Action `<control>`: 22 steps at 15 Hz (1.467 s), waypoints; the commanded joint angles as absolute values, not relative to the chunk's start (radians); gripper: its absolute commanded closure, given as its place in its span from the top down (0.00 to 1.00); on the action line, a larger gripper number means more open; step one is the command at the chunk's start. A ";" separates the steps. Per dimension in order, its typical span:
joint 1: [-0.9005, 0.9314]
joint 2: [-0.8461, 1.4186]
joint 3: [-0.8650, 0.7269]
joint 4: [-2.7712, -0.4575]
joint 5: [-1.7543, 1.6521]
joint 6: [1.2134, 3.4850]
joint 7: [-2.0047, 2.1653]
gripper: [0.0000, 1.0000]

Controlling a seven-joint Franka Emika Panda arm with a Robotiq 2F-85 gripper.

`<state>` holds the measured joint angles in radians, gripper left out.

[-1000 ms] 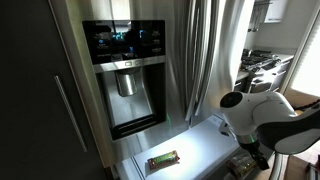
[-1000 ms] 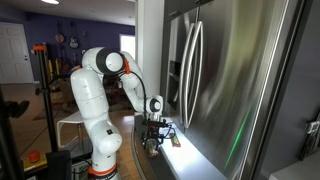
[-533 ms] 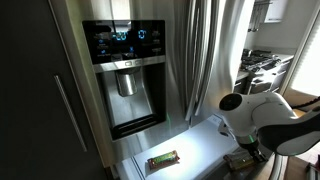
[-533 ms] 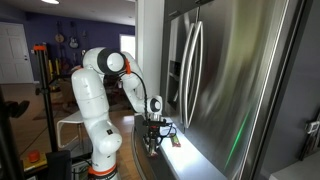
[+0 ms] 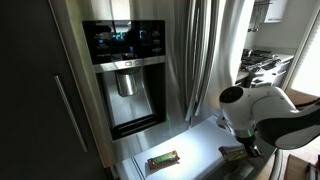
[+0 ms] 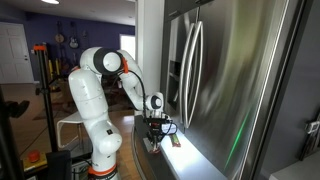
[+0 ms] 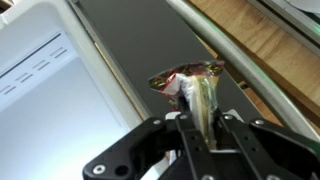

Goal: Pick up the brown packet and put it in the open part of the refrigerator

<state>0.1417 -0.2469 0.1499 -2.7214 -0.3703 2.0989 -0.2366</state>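
In the wrist view my gripper (image 7: pixel 200 120) is shut on the brown packet (image 7: pixel 203 92), a slim tan packet with a greyish sheen that stands on edge between the two black fingers (image 7: pixel 163 135). The packet's crumpled end sticks out beyond the fingertips over a dark strip. The open part of the refrigerator (image 7: pixel 40 70) shows as a bright white surface to the left of the gripper. In both exterior views the gripper (image 5: pixel 243 151) (image 6: pixel 153 141) hangs low at the edge of the pulled-out white drawer (image 5: pixel 205 140). The packet can be made out there.
A greenish packet with a reddish edge (image 5: pixel 163 159) lies in the white drawer. The black water dispenser niche (image 5: pixel 128 85) sits above it in the steel door. Wooden floor (image 7: pixel 270 50) lies past the drawer's rail. The white arm's base (image 6: pixel 113 175) stands beside the refrigerator.
The jaws have closed on the brown packet. The arm's wrist has shifted slightly to the left over the drawer's edge.
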 commanded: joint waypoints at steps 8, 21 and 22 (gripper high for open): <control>0.103 -0.357 0.144 -2.718 -0.435 2.155 -0.022 0.05; 0.114 -0.282 0.159 -2.679 -0.565 2.204 -0.131 0.05; 0.113 -0.265 0.158 -2.675 -0.587 2.228 -0.145 0.05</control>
<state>0.1150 -0.3092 0.1540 -2.6939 -0.5161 2.1825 -0.1038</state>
